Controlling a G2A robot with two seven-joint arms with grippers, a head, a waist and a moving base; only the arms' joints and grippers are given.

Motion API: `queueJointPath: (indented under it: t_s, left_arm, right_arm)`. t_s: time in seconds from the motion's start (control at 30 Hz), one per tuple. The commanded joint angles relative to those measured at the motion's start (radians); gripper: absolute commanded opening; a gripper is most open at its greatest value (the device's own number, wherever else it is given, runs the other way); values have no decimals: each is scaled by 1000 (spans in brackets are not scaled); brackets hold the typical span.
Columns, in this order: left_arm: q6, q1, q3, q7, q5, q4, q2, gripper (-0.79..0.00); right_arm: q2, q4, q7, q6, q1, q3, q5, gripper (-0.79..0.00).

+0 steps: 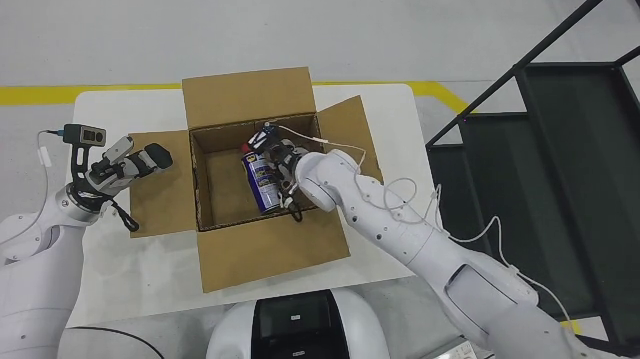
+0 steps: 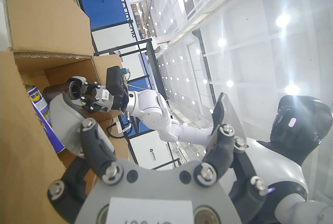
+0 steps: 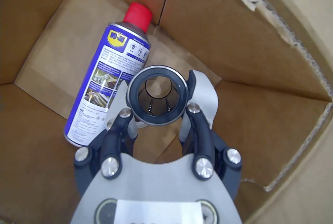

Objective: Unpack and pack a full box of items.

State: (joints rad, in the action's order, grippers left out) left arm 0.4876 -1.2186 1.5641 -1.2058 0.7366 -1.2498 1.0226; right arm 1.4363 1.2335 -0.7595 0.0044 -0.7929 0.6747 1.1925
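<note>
An open cardboard box point(image 1: 250, 94) stands in the middle of the white table point(image 1: 120, 109), flaps spread outward. On its floor lies a blue spray can point(image 3: 111, 74) with a red cap point(image 3: 138, 15), also visible from above point(image 1: 262, 181). My right gripper point(image 3: 157, 84) hangs inside the box just above the can, shut on a hollow metal cylinder point(image 3: 157, 119) held by its sides. From the top the right gripper point(image 1: 272, 149) is a little right of the box's middle. My left gripper point(image 1: 150, 159) stays over the box's left flap, open, nothing between its fingers point(image 2: 65, 115).
The box walls point(image 3: 234, 40) close in around the right gripper, with a torn edge on one flap. Black metal stairs point(image 1: 540, 139) stand to the right of the table. A yellow floor line point(image 1: 40, 92) runs behind the table.
</note>
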Motion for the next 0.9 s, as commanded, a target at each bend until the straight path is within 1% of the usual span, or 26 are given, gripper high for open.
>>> queueJointPath:
  t_s: [0.0,0.17,0.4,0.43,0.47,0.5,0.53,0.57,0.73,0.87]
  left_arm:
    - [0,0,0,0,0,0,0,0]
    - [0,0,0,0,0,0,0,0]
    - [0,0,0,0,0,0,0,0]
    - [0,0,0,0,0,0,0,0]
    - [0,0,0,0,0,0,0,0]
    - [0,0,0,0,0,0,0,0]
    - [0,0,0,0,0,0,0,0]
    - [0,0,0,0,0,0,0,0]
    - [0,0,0,0,0,0,0,0]
    - [0,0,0,0,0,0,0,0]
  right_arm:
    - [2,-14,-16,-18,9,1,4,-785]
    - [11,-39,-47,-81,27,0,-8,-785]
    - [32,-102,-35,-133,53,-8,-50,-785]
    - [36,-113,-32,-135,59,-10,-51,-751]
    - [39,-123,-28,-137,63,-12,-54,-600]
    - [43,-133,-25,-138,68,-13,-56,-517]
    - [46,-143,-21,-141,73,-14,-58,-394]
    - [49,-154,-16,-142,78,-15,-59,-6]
    - [63,-197,-3,-146,94,-19,-66,0]
    - [66,-189,-17,-167,93,-13,-67,0]
